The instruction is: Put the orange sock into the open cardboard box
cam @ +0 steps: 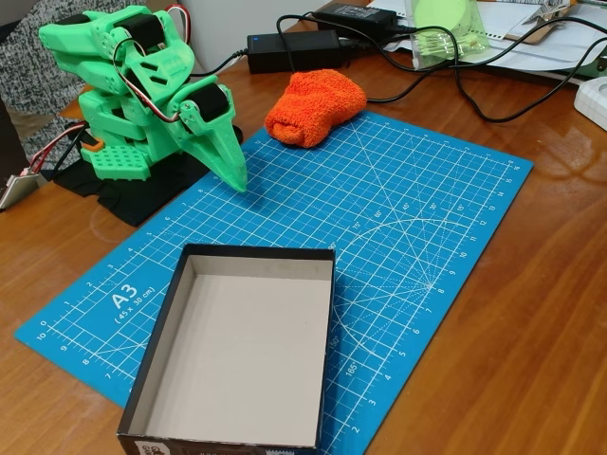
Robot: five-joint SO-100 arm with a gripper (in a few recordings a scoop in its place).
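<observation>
While pincer [237, 180] rests shut, empty, on mat, I must open wide, reach orange sock [314, 106] from above; open cardboard box [237, 351] waits.

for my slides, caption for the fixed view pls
Green gripper rests folded on the blue mat; orange sock lies outside the empty cardboard box.

"A3" and "(45 × 30 cm)" in white on the blue cutting mat [408, 190], plus ruler numerals along its edges.

sock [314, 106] on mat [427, 218] far edge; box [237, 351] on mat near; arm [142, 95] left of sock.
</observation>
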